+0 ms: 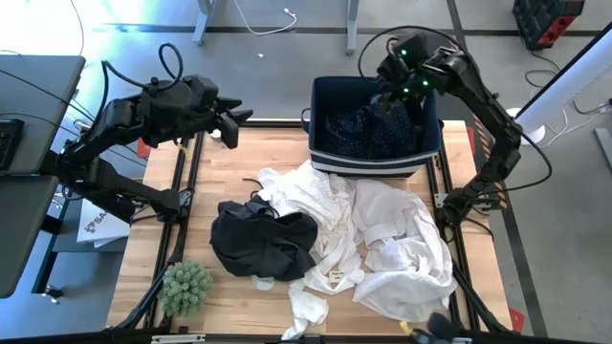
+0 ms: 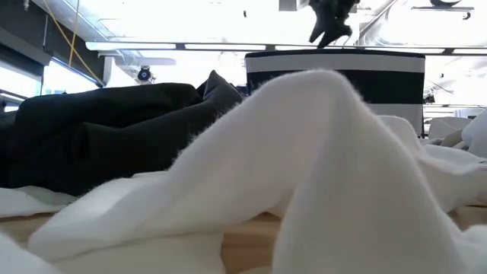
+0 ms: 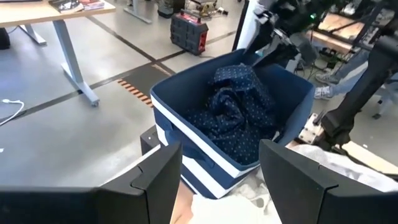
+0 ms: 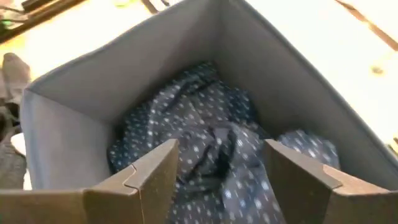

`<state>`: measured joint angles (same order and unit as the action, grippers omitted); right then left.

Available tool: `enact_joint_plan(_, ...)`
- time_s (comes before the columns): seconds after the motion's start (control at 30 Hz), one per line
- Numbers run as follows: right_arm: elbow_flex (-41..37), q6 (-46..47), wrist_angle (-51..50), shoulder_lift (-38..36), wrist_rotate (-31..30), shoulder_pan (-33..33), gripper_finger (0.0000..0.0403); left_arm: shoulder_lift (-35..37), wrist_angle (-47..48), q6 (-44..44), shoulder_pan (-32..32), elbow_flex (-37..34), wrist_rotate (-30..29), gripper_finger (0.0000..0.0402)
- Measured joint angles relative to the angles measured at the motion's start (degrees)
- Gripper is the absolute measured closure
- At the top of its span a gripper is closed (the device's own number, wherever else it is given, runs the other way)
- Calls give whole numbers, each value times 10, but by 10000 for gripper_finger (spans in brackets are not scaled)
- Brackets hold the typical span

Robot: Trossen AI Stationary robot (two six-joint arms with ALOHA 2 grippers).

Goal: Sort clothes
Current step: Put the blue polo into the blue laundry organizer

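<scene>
A wooden table in a workshop with a grey floor carries the sorting job, with the blue bin at its far edge as the marker. The right gripper hangs over the bin, its fingers spread and empty above the navy dotted cloth bundled inside. The left gripper hovers off the bin's left side above the table, likewise parted and holding nothing. In front of the bin sprawls the white pile, one fold lapping the bin's striped front; the black garment lies to the pile's left, and a plant stands nearer the front corner beyond it. The risk, as judged from here: a lifted white piece may drag its tangled neighbours or the black garment along, or tug the light bin by the fold resting against it. The right wrist view shows the cloth's white dots and the empty jaws close up; the high view alone gives the whole spread; the low view, blocked by white fabric, shows little beyond the bin's rim.
</scene>
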<state>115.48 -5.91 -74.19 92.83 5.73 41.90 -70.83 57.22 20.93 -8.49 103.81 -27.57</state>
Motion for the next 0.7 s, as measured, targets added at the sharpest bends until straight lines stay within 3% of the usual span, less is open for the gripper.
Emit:
enact_joint_plan(0.17, -50, -3, 5, 35, 1, 1, 188, -12, 10, 1, 2, 0, 1, 193)
enact_joint_plan(0.37, -288, 41, 93, 24, -78, 1, 214, -16, 56, 50, 24, 0, 15, 193)
enact_joint_plan(0.53, -443, 98, 180, 23, -84, 1, 224, -16, 79, 74, 43, 0, 11, 193)
enact_joint_plan(0.7, -477, 101, 180, 23, -83, 0, 225, -15, 85, 76, 50, 0, 6, 193)
